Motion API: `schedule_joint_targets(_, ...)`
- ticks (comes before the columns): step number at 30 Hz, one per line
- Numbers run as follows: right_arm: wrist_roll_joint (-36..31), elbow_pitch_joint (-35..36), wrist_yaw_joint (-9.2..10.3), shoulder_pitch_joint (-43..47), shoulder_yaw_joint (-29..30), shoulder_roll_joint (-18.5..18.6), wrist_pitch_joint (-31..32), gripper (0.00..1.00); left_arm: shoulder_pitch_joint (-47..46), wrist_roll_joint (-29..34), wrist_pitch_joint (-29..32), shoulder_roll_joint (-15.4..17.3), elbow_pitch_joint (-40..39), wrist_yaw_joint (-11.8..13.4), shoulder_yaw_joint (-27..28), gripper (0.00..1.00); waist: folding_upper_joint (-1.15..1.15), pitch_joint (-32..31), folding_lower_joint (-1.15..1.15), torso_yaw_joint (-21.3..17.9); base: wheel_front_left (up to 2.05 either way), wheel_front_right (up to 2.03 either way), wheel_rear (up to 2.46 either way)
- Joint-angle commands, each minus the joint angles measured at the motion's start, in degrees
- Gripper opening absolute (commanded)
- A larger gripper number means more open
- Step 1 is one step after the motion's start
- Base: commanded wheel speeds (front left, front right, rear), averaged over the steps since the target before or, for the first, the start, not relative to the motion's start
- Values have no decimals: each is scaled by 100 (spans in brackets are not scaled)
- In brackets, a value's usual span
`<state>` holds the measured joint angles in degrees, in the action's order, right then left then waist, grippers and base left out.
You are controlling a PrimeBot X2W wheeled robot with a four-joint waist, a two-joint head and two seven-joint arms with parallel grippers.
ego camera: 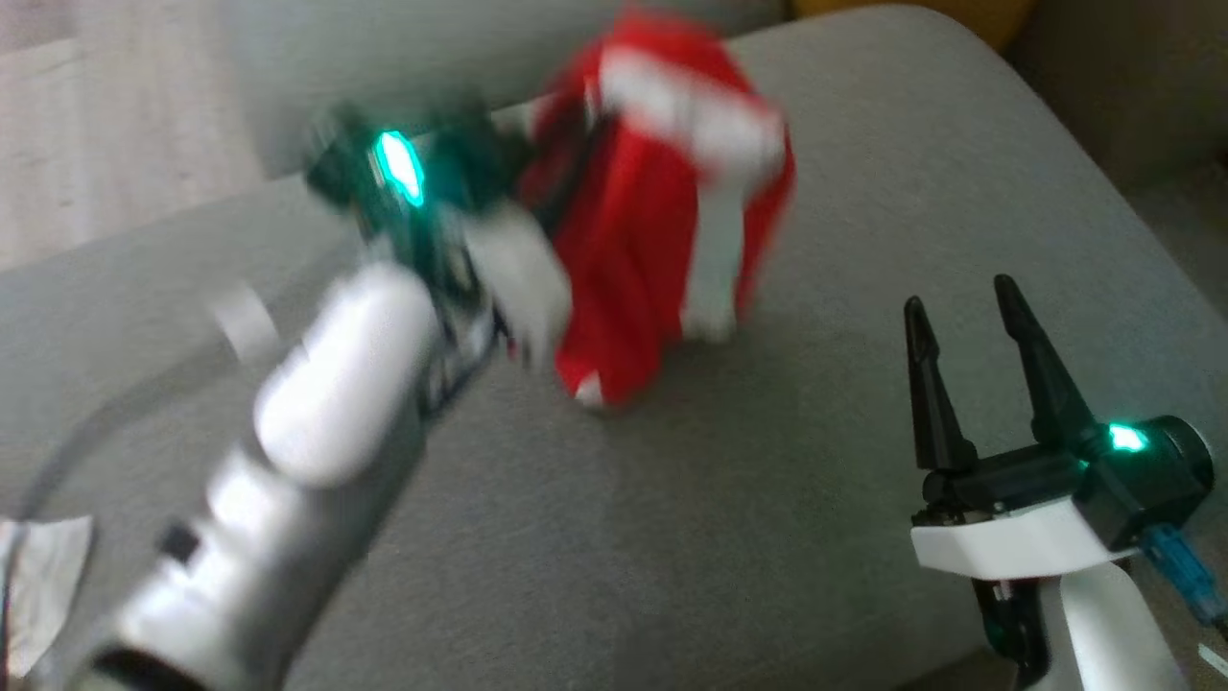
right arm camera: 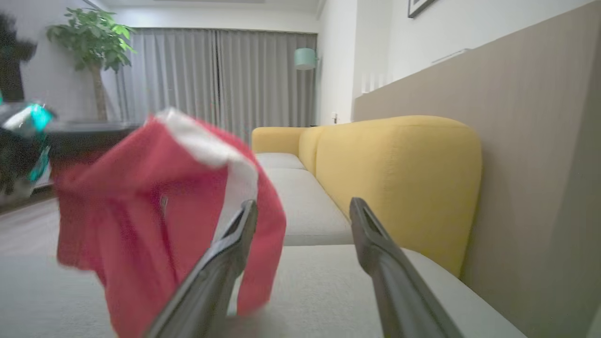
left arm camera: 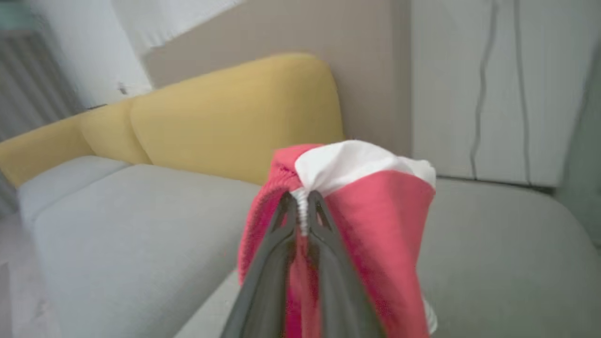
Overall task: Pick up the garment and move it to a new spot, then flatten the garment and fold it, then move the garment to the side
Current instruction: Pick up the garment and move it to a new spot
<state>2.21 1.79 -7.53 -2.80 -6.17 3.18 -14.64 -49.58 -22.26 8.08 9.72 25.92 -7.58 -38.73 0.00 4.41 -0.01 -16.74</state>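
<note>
Left gripper (left arm camera: 303, 199) pinches the red, white-banded knit garment (ego camera: 662, 221) above the grey fabric sofa cushion (ego camera: 767, 537); right gripper (ego camera: 957, 293) hovers over that cushion, spread wide.

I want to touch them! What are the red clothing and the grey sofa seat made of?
Red-and-white garment: soft matte cloth, seemingly knitted; it hangs in limp folds with a ribbed edge. Grey sofa seat: matte woven upholstery, finely grained, probably over padding.

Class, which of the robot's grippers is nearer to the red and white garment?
Left. The left gripper is shut on the garment; the right gripper stands open, apart from it, to its right.
</note>
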Motion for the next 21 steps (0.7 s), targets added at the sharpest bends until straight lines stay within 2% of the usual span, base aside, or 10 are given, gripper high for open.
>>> schedule_joint_targets(1, 61, 211, 4, -221, -130, -29, -36, 100, 66, 219, -227, 273, -115, 26, 25, 0, 0, 312, 1, -317, 0, 0, 0)
schedule_joint_targets(7, 156, -46, 4, -176, -71, -29, -36, 100, 1712, 80, -1397, -256, 741, 171, -430, 0, 0, 474, 1, -225, 0, 0, 0)
schedule_joint_targets(8, 155, -104, 4, -147, -63, -29, -36, 100, 1878, 48, -1579, -345, 902, 243, -445, 40, 0, 443, 1, -167, 0, 0, 0)
schedule_joint_targets(9, 148, -161, 4, -111, -52, -29, -36, 100, 2010, 19, -1780, -429, 1031, 323, -451, 100, 0, 392, 1, -89, 0, 0, 0)
schedule_joint_targets(12, 73, -318, 4, 69, 3, -30, -36, 100, 2313, -91, -2174, -601, 1164, 546, -439, 100, 0, 138, 1, 237, 0, 0, 0)
schedule_joint_targets(15, -21, -465, 4, 304, 56, -30, -36, 100, 2583, -156, -2293, -660, 942, 861, -336, 100, 0, -165, 1, 643, 0, 0, 0)
schedule_joint_targets(21, 49, -609, 4, 639, 226, -30, -36, 100, 3373, 40, -2306, -678, -491, 1403, 354, 100, 0, -606, 1, 1481, 0, 0, 0)
